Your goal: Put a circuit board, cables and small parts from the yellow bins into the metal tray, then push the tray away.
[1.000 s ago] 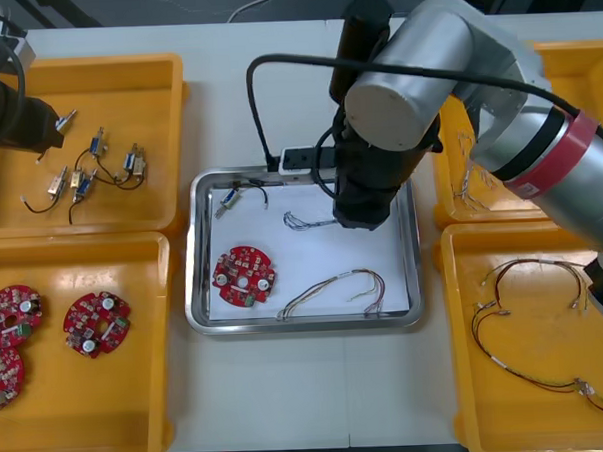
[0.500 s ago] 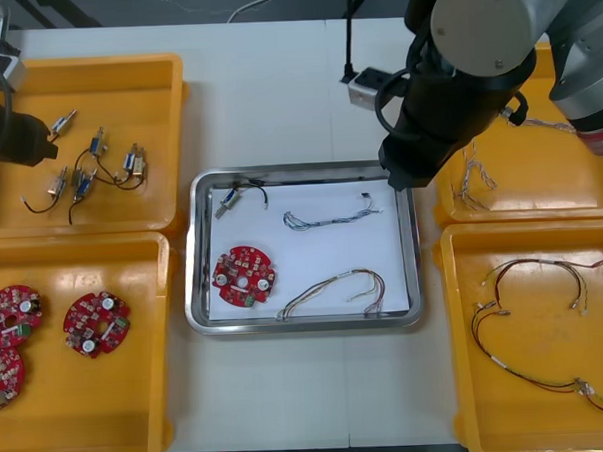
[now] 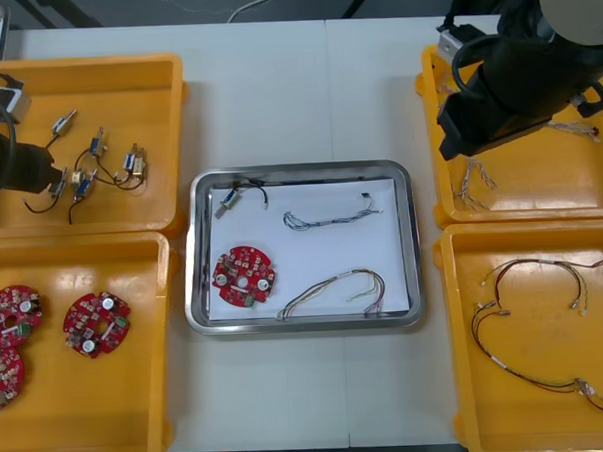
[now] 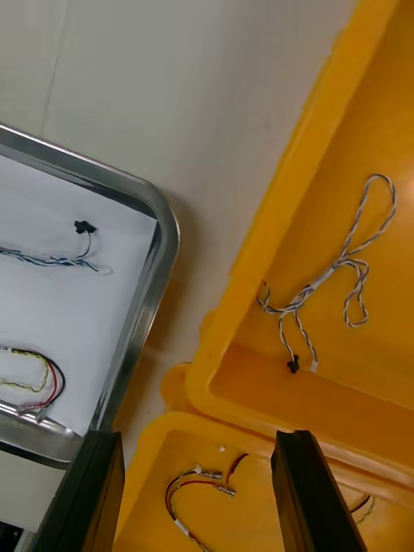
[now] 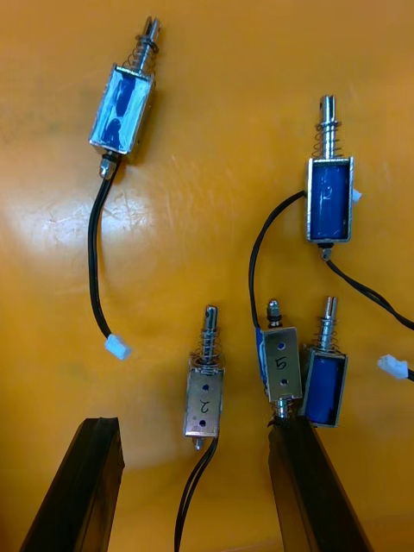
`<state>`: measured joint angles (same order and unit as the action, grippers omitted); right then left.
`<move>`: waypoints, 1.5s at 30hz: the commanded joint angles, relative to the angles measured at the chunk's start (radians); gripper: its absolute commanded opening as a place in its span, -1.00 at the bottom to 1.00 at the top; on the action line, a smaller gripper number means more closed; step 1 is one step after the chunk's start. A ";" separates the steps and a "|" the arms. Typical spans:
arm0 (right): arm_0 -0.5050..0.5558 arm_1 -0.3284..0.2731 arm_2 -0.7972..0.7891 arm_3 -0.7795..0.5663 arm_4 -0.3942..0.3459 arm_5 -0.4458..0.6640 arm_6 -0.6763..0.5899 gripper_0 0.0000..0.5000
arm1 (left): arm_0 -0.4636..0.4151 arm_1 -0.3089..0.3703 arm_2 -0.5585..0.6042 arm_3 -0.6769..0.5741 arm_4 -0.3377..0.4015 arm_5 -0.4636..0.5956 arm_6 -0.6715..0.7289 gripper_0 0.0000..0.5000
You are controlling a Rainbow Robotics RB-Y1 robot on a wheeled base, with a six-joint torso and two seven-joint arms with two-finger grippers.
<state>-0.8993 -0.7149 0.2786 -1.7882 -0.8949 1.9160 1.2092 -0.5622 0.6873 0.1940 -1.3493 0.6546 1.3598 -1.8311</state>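
Observation:
The metal tray (image 3: 410,243) at the table's middle holds a red circuit board (image 3: 244,276), a small metal part (image 3: 228,199), a twisted blue and white cable (image 3: 326,218) and a red and yellow cable (image 3: 334,290). My right arm (image 3: 511,87) hangs over the far right yellow bin (image 3: 580,189). My right gripper (image 4: 198,496) is open with nothing in it, and another blue and white cable (image 4: 332,276) lies beyond its fingers. My left gripper (image 5: 197,492) is open low over the far left bin's small metal parts (image 5: 205,401), one of them between its fingers.
The near left bin (image 3: 90,415) holds several circuit boards (image 3: 96,322). Red and yellow cables (image 3: 531,321) lie in the near right bin. The tray's corner (image 4: 159,250) sits close to the right bins, with a strip of bare table between.
My right arm has swung from above the tray to the far right bin, leaving the blue and white cable in the tray. My left gripper has shifted slightly nearer over the small parts.

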 commanded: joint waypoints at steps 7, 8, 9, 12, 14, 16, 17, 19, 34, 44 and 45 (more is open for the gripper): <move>0.172 -0.146 -0.160 -0.166 -0.018 0.004 -0.232 1.00 | 0.038 0.000 -0.008 -0.017 -0.026 -0.070 -0.106 1.00; 0.180 -0.150 -0.167 -0.171 -0.019 0.004 -0.232 1.00 | 0.038 -0.002 -0.010 -0.017 -0.027 -0.070 -0.106 1.00; 0.192 -0.156 -0.180 -0.174 -0.024 0.004 -0.234 1.00 | 0.038 -0.003 -0.013 -0.017 -0.033 -0.073 -0.106 1.00; 0.230 -0.170 -0.217 -0.178 -0.033 0.004 -0.234 1.00 | 0.038 -0.005 -0.024 -0.017 -0.053 -0.076 -0.108 1.00; 0.249 -0.178 -0.239 -0.181 -0.038 0.004 -0.231 1.00 | 0.038 -0.005 -0.034 -0.017 -0.072 -0.076 -0.108 1.00; 0.276 -0.190 -0.260 -0.192 -0.044 0.004 -0.232 1.00 | 0.038 -0.005 -0.047 -0.017 -0.079 -0.077 -0.108 1.00; 0.283 -0.193 -0.265 -0.195 -0.045 0.004 -0.234 1.00 | 0.038 -0.005 -0.047 -0.017 -0.081 -0.077 -0.106 1.00; 0.312 -0.202 -0.285 -0.204 -0.049 0.004 -0.234 1.00 | 0.038 -0.005 -0.056 -0.017 -0.084 -0.077 -0.105 1.00; 0.508 -0.225 -0.449 -0.301 -0.065 0.004 -0.218 1.00 | 0.030 -0.049 -0.068 -0.002 -0.116 -0.087 -0.099 1.00; 0.599 -0.225 -0.496 -0.359 -0.065 0.004 -0.180 1.00 | 0.021 -0.054 -0.088 0.002 -0.132 -0.085 -0.086 1.00; 0.606 -0.225 -0.496 -0.369 -0.059 0.004 -0.174 1.00 | 0.019 -0.055 -0.091 0.004 -0.133 -0.085 -0.085 1.00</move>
<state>-0.3219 -0.8941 -0.1870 -2.1114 -0.9591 1.9164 1.0003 -0.5350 0.6459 0.1197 -1.3446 0.5366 1.2849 -1.8311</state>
